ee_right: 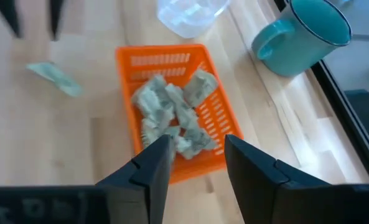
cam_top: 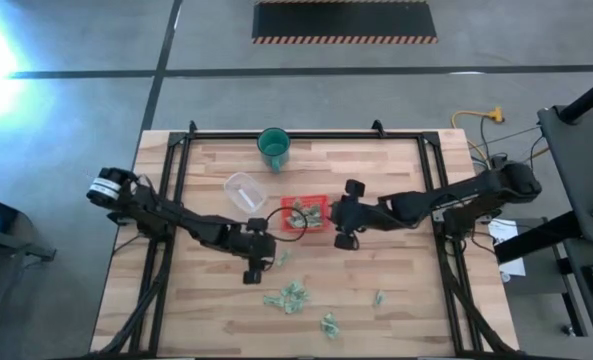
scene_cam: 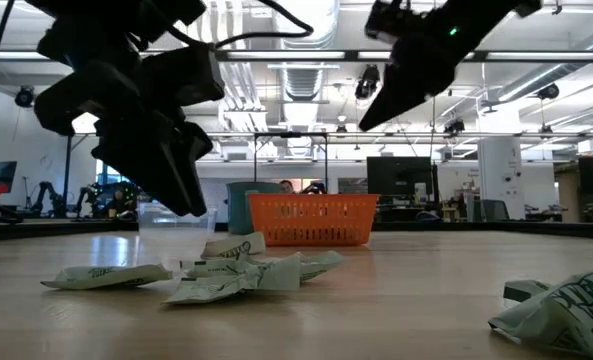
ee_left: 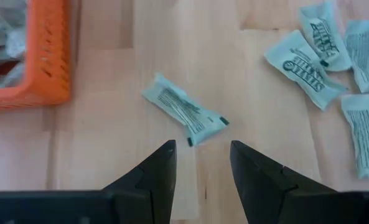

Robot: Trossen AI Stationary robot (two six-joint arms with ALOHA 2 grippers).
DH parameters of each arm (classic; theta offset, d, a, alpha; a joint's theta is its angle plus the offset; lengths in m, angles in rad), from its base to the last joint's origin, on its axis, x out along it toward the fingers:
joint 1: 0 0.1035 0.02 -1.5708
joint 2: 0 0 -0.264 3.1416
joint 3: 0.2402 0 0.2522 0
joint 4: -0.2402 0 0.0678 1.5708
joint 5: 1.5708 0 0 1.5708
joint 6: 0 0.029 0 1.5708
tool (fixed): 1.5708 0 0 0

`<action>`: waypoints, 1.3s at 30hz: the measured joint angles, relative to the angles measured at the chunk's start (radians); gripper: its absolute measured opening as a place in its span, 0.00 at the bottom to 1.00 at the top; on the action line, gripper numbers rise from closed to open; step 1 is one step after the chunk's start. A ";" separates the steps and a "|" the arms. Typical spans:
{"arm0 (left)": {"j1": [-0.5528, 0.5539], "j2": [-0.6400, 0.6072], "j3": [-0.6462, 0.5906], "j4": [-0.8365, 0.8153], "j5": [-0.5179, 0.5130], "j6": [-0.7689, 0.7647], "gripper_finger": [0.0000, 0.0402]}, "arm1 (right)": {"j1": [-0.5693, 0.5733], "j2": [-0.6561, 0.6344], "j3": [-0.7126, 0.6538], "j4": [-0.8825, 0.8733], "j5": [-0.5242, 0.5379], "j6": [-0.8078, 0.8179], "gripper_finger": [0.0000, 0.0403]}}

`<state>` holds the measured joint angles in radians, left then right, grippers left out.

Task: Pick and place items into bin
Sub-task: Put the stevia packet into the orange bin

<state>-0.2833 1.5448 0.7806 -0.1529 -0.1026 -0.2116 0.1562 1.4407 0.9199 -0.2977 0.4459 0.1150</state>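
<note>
Red bin (cam_top: 305, 214) sits near table (cam_top: 206, 310) centre, several pale-green items (ee_right: 172, 112) piled inside. Clear container (cam_top: 243, 190) at the bin's 10 o'clock; green cup (cam_top: 274, 148) at its 11 o'clock, near the far edge.

Right gripper (ee_right: 193, 152) hangs over the bin's right end, fingers spread, nothing between them; the heap lies directly below in the right wrist view.

Left gripper (ee_left: 201, 155) is above the table at the bin's 7 o'clock, fingers spread, empty. One wrapper (ee_left: 184, 112) lies flat on the wood just ahead of its fingertips, untouched.

Loose items remain on the table: a cluster (cam_top: 289, 296) at the bin's 6 o'clock, one (cam_top: 328, 322) nearer the front edge, one (cam_top: 379, 297) at 5 o'clock.
</note>
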 joint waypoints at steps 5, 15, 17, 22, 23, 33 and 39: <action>-0.030 0.000 0.015 -0.004 -0.073 -0.039 0.33 | 0.060 -0.055 -0.001 -0.040 0.000 0.036 0.33; -0.047 0.062 0.040 0.042 -0.102 -0.036 0.33 | 0.128 -0.099 -0.021 -0.041 0.006 0.043 0.32; -0.047 0.088 0.039 0.059 -0.101 -0.020 0.33 | 0.128 -0.102 -0.027 -0.045 0.006 0.044 0.32; -0.047 0.129 0.048 0.073 -0.097 -0.009 0.33 | 0.128 -0.106 -0.039 -0.043 0.008 0.050 0.30; -0.046 0.134 0.053 0.072 -0.093 -0.009 0.33 | 0.128 -0.105 -0.040 -0.044 0.008 0.050 0.30; -0.047 0.187 0.064 0.094 -0.080 0.018 0.33 | 0.128 -0.104 -0.042 -0.044 0.008 0.051 0.26; -0.046 0.196 0.065 0.098 -0.077 0.034 0.33 | 0.128 -0.104 -0.043 -0.044 0.008 0.051 0.24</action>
<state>-0.3294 1.7405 0.8461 -0.0554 -0.1793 -0.1777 0.2840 1.3369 0.8768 -0.3412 0.4541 0.1655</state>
